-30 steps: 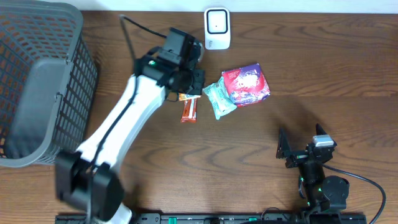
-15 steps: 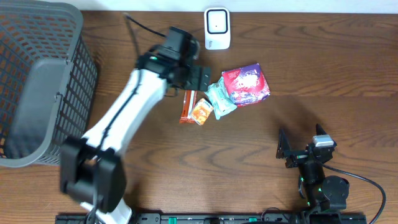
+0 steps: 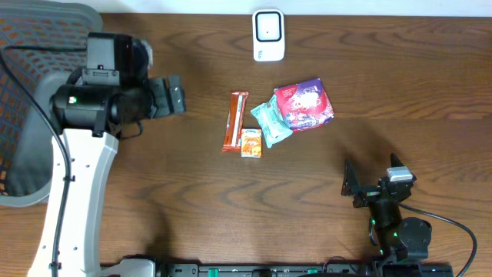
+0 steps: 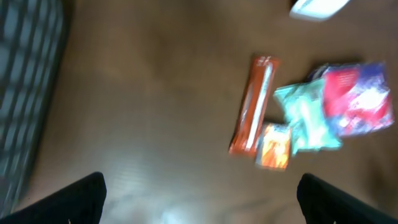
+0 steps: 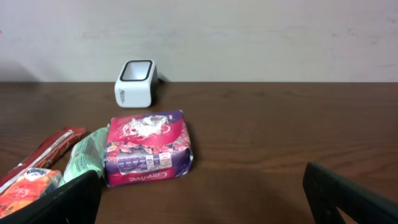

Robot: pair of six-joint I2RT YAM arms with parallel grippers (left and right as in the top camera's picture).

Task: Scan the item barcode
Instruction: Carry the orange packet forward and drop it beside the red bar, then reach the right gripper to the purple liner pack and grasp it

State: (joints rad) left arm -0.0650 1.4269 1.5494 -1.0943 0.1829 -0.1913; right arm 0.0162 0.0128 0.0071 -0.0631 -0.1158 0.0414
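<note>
Basket (image 3: 27, 146) fills the upper left of the overhead frame, partly under my left arm; its contents I cannot make out. Left wrist view is blurred. My left gripper (image 3: 179, 94) hangs spread and empty left of centre; my right gripper (image 3: 347, 183), lower right, is spread too. The orange packet (image 3: 251, 143) lies at centre, below the scanner (image 3: 268, 35).

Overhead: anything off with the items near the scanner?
Nothing spilled or damaged. They are just bunched: teal packet against the red-purple pack, small orange sachet at the orange bar's lower end.
</note>
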